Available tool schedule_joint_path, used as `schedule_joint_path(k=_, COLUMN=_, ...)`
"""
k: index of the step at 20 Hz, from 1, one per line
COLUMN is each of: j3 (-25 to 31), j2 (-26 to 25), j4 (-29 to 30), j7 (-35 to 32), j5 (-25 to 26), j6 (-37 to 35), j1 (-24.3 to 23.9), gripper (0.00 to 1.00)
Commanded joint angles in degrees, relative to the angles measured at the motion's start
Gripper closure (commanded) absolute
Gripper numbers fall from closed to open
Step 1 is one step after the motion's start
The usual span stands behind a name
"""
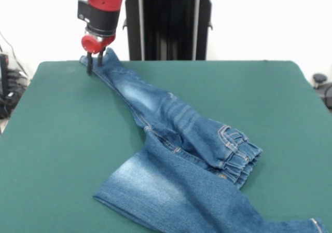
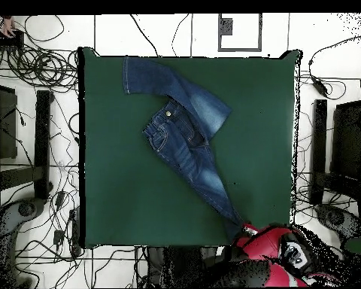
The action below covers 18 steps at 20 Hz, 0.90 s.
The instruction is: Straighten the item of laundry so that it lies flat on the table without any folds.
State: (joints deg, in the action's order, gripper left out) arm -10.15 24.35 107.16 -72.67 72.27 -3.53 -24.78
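Observation:
The blue denim jeans (image 1: 181,139) lie crumpled on the green table (image 1: 62,129). One leg stretches to the far left corner. The other leg folds across the near side and runs off the bottom right edge of the front view. The gathered waistband (image 1: 239,155) bunches at the right. My gripper (image 1: 95,63) is at the far left corner, fingers pointing down, open at the hem of the stretched leg. In the overhead view the jeans (image 2: 187,139) run diagonally to my gripper (image 2: 242,226) at the table's (image 2: 123,196) bottom edge.
The black pedestal (image 1: 168,30) stands behind the table's far edge. Cables and black stands (image 2: 42,143) surround the table on the floor. The stretched leg's hem lies close to the table's edge by the robot.

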Motion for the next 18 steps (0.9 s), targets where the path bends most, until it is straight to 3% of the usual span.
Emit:
schedule_joint_path(k=1, j3=-1.31, j2=-14.79, j4=-14.21, j7=-12.03, j5=0.89, j6=4.99, j1=3.34, gripper=0.0)
schedule_joint_path(k=4, j3=-6.55, j2=-16.38, j4=-15.98, j7=-12.78, j5=0.08, j6=6.94, j1=7.7, gripper=0.0)
schedule_joint_path(k=12, j3=-14.26, j2=-16.92, j4=-16.02, j7=-8.82, j5=-3.98, j6=10.81, j1=9.91, gripper=0.0)
schedule_joint_path(k=18, j3=-20.89, j2=-20.26, j4=-16.81, j7=-7.36, j5=-11.93, j6=16.11, j1=13.45, gripper=0.0)
